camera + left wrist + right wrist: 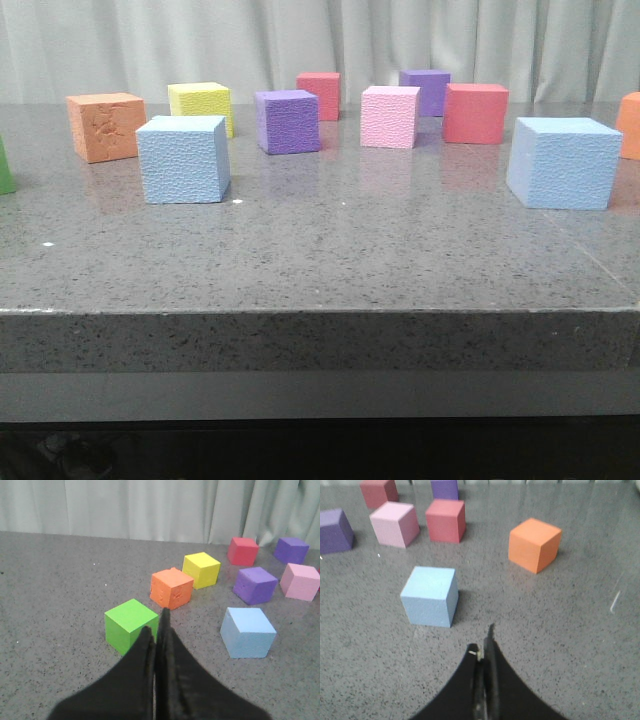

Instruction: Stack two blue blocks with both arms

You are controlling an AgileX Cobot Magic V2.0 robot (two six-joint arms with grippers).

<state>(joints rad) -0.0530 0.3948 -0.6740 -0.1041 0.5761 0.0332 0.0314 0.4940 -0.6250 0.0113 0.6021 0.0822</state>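
Pale blue blocks [183, 159] [563, 162] on speckled grey table [320, 260]

Bare surface [340, 250] lies open between the two blue blocks. At twelve o'clock, the purple cube [288, 122] and pink cube [390, 117] block the back.

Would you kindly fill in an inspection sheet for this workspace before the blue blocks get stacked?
Surface: grey speckled table, glossy, a few white specks.
Job's things: left blue block and right blue block, far apart, each on the table, unstacked.
Clutter: orange cube with a dented face, yellow cube, green cube, two purple cubes, pink cube, two red cubes, second orange cube.
Grippers: left gripper and right gripper both shut, empty, short of the blocks.
Cables: nothing seen.
Surroundings: pale curtain behind the table.
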